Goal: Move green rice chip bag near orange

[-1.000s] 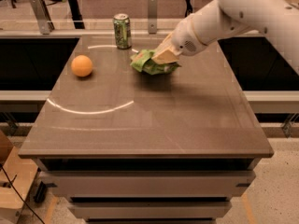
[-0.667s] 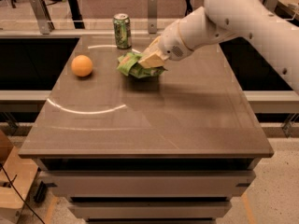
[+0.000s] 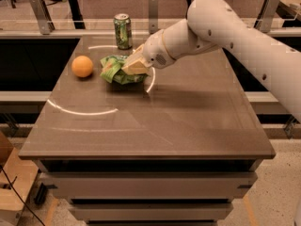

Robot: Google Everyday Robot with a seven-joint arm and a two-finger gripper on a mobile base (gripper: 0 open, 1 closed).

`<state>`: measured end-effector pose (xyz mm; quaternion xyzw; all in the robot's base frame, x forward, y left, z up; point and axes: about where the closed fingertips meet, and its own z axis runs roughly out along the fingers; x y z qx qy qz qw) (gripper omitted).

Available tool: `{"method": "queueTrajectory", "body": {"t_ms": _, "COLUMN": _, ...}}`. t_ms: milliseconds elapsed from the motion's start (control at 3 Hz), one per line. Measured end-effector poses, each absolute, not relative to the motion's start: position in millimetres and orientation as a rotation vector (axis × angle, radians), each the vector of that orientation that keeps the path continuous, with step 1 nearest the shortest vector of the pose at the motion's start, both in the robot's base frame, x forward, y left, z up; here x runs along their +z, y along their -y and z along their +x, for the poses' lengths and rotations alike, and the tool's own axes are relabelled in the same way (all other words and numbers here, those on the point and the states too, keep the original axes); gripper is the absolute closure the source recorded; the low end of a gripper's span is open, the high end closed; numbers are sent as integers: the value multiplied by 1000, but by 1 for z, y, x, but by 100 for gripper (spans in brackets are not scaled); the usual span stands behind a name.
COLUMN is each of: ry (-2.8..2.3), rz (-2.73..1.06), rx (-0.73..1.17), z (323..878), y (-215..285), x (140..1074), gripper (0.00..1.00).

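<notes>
The green rice chip bag (image 3: 116, 70) is a crumpled light-green bag at the far left of the table, just right of the orange (image 3: 82, 66). A small gap lies between bag and orange. My gripper (image 3: 130, 66) reaches in from the right on a white arm and is opening at the bag's right side. The bag sits at or just above the tabletop; I cannot tell which.
A green soda can (image 3: 122, 31) stands upright at the table's far edge, behind the bag. The brown table (image 3: 155, 121) has drawers below its front edge. Railing posts stand behind the table. A cardboard box (image 3: 11, 182) sits on the floor at left.
My gripper has carried the bag leftward across the far part of the table, closer to the orange. The can and orange stay put.
</notes>
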<state>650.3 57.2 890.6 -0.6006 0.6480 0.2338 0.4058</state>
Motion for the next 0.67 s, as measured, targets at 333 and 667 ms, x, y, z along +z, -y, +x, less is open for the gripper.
{"method": "queueTrajectory", "body": {"t_ms": 333, "ry": -1624, "rz": -1501, "rx": 643, "z": 651, "y": -75, "x": 884, "gripper": 35}}
{"method": "queueTrajectory", "body": {"t_ms": 667, "ry": -1637, "rz": -1491, "rx": 640, "z": 655, "y": -83, "x": 878, "gripper": 12}}
